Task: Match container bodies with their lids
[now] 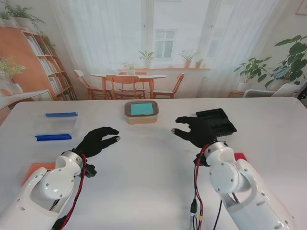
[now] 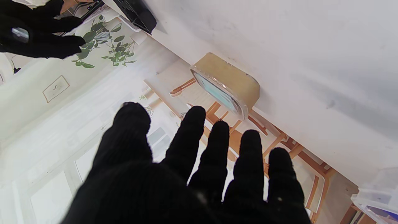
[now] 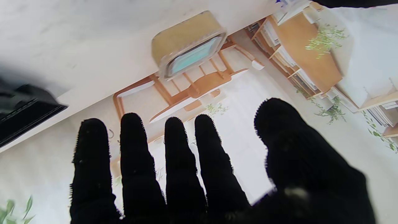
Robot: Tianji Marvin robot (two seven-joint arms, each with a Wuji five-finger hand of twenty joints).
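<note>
Stand view showed tan box (image 1: 141,112) lidded, clear box (image 1: 56,125) and black tray (image 1: 217,121) untouched, left hand (image 1: 98,140) and right hand (image 1: 197,130) splayed, empty.

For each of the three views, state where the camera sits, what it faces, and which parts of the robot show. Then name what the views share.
Stand view: above the shoulders, looking down at the white table; both arms, the left hand and right hand show.
Left wrist view: looks along spread fingers toward the tan container; the right hand shows too.
Right wrist view: looks along its fingers toward the same container.
Shared: the tan container appears in all three.
</note>
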